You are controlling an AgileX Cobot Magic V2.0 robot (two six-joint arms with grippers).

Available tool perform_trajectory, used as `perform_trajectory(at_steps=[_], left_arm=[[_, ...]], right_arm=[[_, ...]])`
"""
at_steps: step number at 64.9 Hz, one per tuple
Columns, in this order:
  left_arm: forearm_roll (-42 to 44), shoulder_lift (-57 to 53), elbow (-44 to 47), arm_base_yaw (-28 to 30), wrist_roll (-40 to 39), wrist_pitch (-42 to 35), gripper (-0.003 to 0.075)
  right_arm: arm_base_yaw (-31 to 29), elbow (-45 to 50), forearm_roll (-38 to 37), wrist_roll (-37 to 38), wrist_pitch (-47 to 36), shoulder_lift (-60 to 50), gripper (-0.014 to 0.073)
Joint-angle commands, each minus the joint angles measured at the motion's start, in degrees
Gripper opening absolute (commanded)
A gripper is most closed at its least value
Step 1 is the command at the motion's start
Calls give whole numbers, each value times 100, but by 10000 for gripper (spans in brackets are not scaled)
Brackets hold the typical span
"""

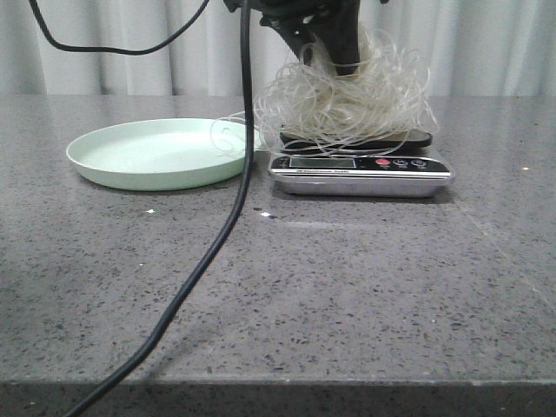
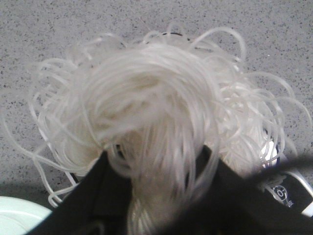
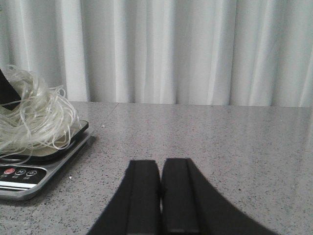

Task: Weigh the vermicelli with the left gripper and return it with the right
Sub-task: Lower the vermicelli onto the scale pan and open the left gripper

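The vermicelli (image 1: 347, 100), a fluffy tangle of whitish strands, rests on the black top of the silver kitchen scale (image 1: 360, 169). My left gripper (image 1: 334, 52) comes down from above and is shut on the vermicelli; in the left wrist view the strands (image 2: 156, 117) fill the gap between its black fingers (image 2: 102, 196). My right gripper (image 3: 160, 171) is shut and empty, low over the table to the right of the scale (image 3: 29, 171). The vermicelli also shows in the right wrist view (image 3: 29, 117). The right gripper is out of the front view.
A pale mint-green plate (image 1: 156, 152) lies on the grey speckled table just left of the scale, with a few strands reaching over its rim. A black cable (image 1: 221, 234) hangs across the front of the table. White curtains stand behind.
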Motion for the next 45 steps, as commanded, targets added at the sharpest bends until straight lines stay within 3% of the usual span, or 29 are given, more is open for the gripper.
perform_trajectory(at_steps=[1, 8, 29, 45], left_arm=[[-89, -373, -294, -39, -19, -251, 417], [-89, -373, -573, -39, -19, -28, 484], [105, -953, -1077, -29, -19, 307, 477], [761, -1812, -903, -29, -19, 662, 410]], right_arm=[[-34, -44, -59, -41, -415, -87, 167], [-34, -44, -59, -41, -415, -87, 167], [-34, -44, -59, -41, -415, -87, 167], [-34, -44, -59, -41, -415, -87, 167]])
